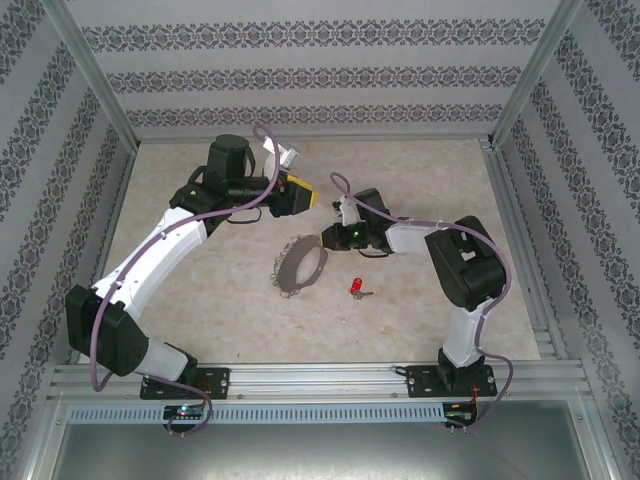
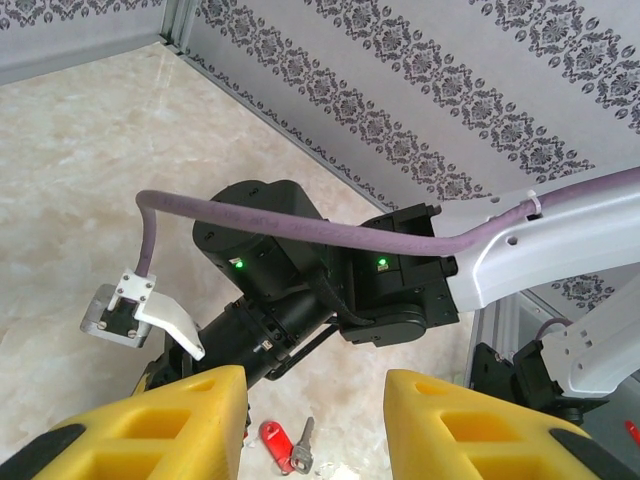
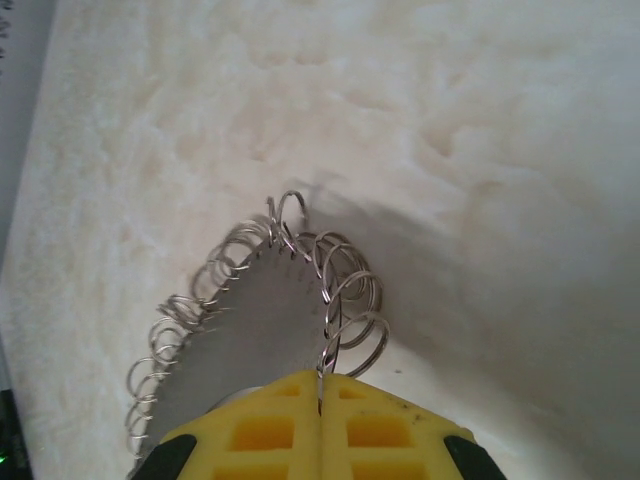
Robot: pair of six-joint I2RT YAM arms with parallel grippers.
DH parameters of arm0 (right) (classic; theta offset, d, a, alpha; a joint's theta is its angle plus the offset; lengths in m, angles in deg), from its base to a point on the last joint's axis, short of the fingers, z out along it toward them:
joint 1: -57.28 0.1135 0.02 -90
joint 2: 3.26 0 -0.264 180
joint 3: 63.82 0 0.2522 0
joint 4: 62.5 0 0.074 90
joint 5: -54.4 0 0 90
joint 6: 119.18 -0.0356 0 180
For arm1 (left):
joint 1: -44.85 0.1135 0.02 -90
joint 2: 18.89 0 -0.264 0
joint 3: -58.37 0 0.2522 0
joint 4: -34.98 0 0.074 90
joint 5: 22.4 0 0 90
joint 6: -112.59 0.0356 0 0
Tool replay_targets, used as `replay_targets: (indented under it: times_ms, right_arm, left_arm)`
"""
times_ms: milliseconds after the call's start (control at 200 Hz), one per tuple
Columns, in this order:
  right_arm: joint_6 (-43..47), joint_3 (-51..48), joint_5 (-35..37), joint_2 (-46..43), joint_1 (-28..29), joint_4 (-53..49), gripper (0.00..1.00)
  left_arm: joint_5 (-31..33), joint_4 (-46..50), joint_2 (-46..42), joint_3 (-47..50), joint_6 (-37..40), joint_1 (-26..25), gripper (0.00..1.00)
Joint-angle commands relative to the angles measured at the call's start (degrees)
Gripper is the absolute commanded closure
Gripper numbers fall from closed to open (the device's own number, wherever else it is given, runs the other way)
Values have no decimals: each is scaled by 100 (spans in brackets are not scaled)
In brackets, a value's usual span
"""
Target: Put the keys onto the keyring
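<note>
right gripper [image 3: 320, 395] clenched on the edge of the keyring [image 3: 255, 320] at the centre of the overhead frame, red key [image 1: 357, 289] lying on the table [image 1: 200, 300] just lower right of the ring, left gripper [image 1: 306, 195] released and empty, just up from the ring

Left tool [image 2: 315, 425] raised, parted — right tool [image 3: 320, 388] low, pressed closed, both arms bent inward

From above and behind the arm bases we look down over the whole counter [image 1: 420, 170]. Our left wrist view faces the right arm [image 2: 270, 250] closely; our right wrist view hugs the keyring [image 3: 330, 270], shared overhead.
</note>
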Motion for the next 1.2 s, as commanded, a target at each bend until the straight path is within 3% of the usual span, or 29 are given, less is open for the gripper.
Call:
replay_targets:
  times_ms: [0, 180, 355, 450, 759, 1194]
  right_arm:
    - [56, 47, 381, 182, 43, -210, 100]
    - [108, 73, 483, 275, 43, -274, 95]
    - [171, 44, 544, 143, 13, -329, 69]
    - [192, -36, 551, -51, -56, -358, 64]
    - [425, -224, 595, -339, -150, -695, 64]
    - [338, -307, 482, -165, -124, -556, 73]
  left_arm:
    - [-53, -260, 38, -22, -25, 36, 59]
    - [-56, -297, 37, 17, -36, 34, 59]
    - [-63, -324, 52, 13, -61, 36, 59]
    - [-62, -335, 71, 13, -70, 35, 59]
    - [-97, -411, 93, 30, -106, 33, 59]
    - [-103, -446, 118, 21, -135, 34, 59]
